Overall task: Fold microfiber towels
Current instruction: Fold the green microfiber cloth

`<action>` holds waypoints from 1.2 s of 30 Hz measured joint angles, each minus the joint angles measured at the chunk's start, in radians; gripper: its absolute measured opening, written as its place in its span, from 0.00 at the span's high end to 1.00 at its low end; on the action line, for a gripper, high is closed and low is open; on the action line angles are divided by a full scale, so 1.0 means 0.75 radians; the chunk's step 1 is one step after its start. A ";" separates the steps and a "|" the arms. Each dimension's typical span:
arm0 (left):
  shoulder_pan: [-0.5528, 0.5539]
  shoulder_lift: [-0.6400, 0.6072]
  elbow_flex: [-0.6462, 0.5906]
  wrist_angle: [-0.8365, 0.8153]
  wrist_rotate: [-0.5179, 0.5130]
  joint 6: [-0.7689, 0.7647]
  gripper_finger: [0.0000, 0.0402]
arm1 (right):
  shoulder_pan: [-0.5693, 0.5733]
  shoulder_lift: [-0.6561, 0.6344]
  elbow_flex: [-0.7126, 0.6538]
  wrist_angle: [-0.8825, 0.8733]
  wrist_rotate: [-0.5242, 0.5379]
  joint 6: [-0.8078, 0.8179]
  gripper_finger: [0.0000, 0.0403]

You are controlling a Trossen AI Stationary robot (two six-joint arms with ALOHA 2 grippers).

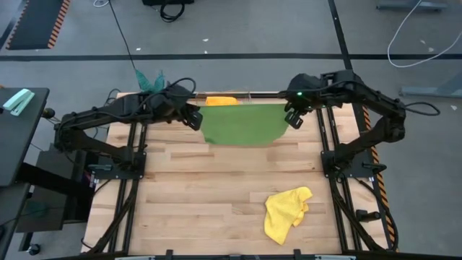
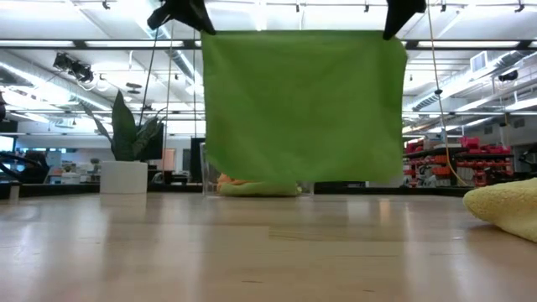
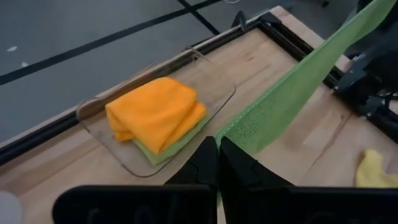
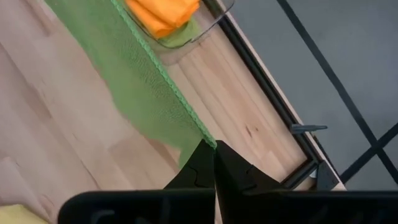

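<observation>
A darker green towel [image 1: 242,124] hangs spread out like a curtain over the table's far part, stretched between my two grippers. My left gripper [image 1: 193,119] is shut on its upper left corner and my right gripper [image 1: 294,119] on its upper right corner. In the low view the green towel [image 2: 302,105] ends above the tabletop. A yellow towel [image 1: 287,211] lies crumpled on the table at the near right. A folded orange towel [image 3: 155,112] rests on a light lime towel [image 3: 177,144] inside a clear bin [image 3: 211,74]. My left gripper pinches the green towel's upper left corner [image 3: 227,134] between its two shut fingers, slanting down from the table's left. The top edge runs taut to the other gripper, and the towel hangs below, clear of the table. My right gripper pinches the towel's upper right corner [image 4: 205,140] between its two shut fingers, pointing steeply down from the right. The hemmed top edge runs taut away from the fingers, and the cloth hangs flat below it.
The clear bin [image 2: 252,186] stands at the far edge, just behind the hanging towel. A teal-leaved plant [image 2: 126,134] in a white pot stands at the far left corner. Bare wood lies across the table's middle and near left.
</observation>
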 joint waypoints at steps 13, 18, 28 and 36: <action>0.067 -0.017 0.001 -0.211 -0.067 -0.033 0.98 | -0.034 0.209 -0.002 0.076 -0.024 -0.166 1.00; 0.069 -0.014 -0.004 -0.279 -0.006 -0.062 0.98 | -0.015 0.203 -0.002 0.081 -0.038 -0.108 1.00; -0.062 -0.015 -0.199 -0.369 0.061 -0.214 0.98 | 0.195 0.259 -0.003 0.063 -0.070 0.036 1.00; -0.228 -0.015 -0.381 -0.302 0.102 -0.383 0.98 | 0.327 0.277 -0.247 0.185 -0.206 0.126 1.00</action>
